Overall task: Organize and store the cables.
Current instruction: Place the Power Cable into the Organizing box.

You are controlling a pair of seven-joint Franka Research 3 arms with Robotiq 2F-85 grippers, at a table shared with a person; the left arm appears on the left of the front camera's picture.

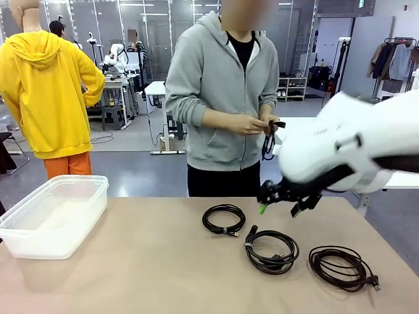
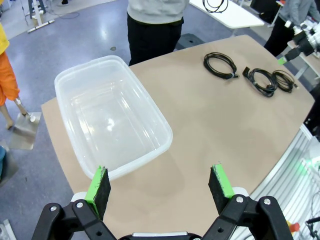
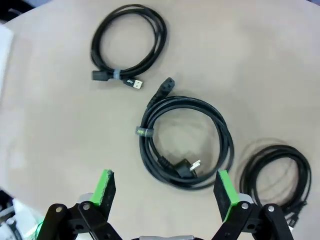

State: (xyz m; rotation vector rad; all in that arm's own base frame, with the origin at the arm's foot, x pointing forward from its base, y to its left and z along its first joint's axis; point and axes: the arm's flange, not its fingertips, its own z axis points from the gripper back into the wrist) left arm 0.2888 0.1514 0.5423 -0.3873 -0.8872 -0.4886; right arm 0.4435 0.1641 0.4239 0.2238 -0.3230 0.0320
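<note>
Black cables [image 1: 226, 231], 3 coils loose on the tan table [image 1: 150, 261].
Right gripper [image 3: 165, 175] hangs wide open above the middle coil [image 3: 145, 132]; left gripper [image 2: 159, 170] gapes wide at the clear bin [image 2: 167, 134] edge, well apart from the coils. Person's hands [image 1: 249, 123] hold 1 more cable [image 1: 267, 144].

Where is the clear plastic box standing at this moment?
In the front view, the clear plastic box stands at the left edge of the table, well apart from the three coiled cables lying on the right half.
</note>
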